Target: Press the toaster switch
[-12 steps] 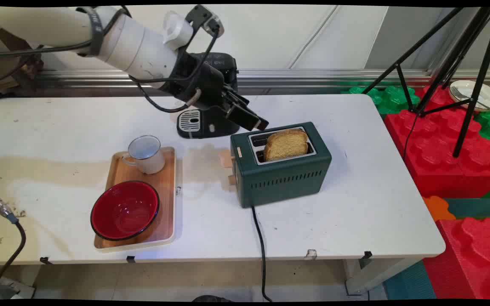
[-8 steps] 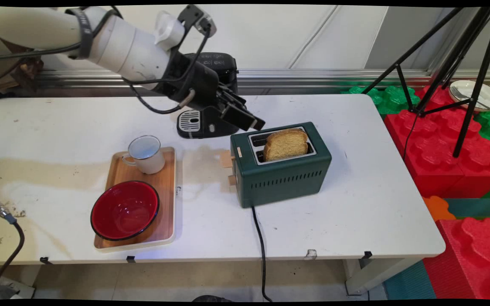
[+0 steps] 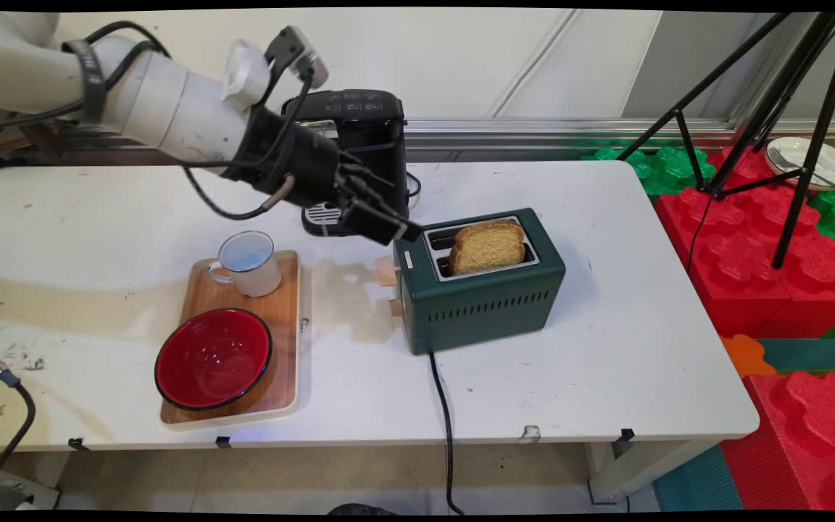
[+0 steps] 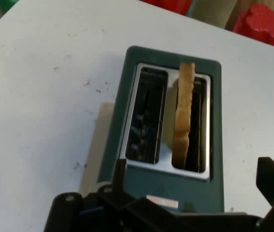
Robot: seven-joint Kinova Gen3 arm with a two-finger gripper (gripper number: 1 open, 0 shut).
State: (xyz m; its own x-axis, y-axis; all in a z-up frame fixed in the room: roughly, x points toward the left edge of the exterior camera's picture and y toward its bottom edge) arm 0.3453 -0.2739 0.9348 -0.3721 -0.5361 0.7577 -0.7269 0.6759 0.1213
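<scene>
Backdrop: white wall with a metal rail behind a white tabletop [image 3: 606,348]; red and green foam blocks [image 3: 773,246] and a black tripod [image 3: 787,109] stand off at 3 o'clock.
Pincer: the black pincer [image 3: 388,226] hangs low at the toaster's 9 o'clock end, just above its top edge. In the hand view one finger [image 4: 272,181] shows far to the right with the linkage well over to the left, so the fingers look spread, and nothing is between them.
Toaster: dark green toaster [image 3: 479,279] at the tabletop's middle; wooden lever [image 3: 387,270] and knob on the end facing 9 o'clock, black cord [image 3: 445,420] running off toward 6 o'clock.
Bread: a toast slice [image 3: 488,246] stands upright in the slot nearer 6 o'clock, its upper half clear of the slot; the other slot is empty.
Neighbours: black coffee machine [image 3: 359,138] at 11 o'clock of the toaster, close behind the wrist; a wooden tray [image 3: 283,333] at 9 o'clock carries a white mug [image 3: 247,262] and a red bowl [image 3: 213,359].
Risk, toaster: in my judgement a finger could catch the toaster's rim or lever and shove the light body along the tabletop, dragging its cord.
Risk, surroundings: the wrist and hanging cables sit near the coffee machine, so a swing toward 12 o'clock could knock it.
Risk, bread: a hard or off-centre pinch could crumble or tilt the slice.
</scene>
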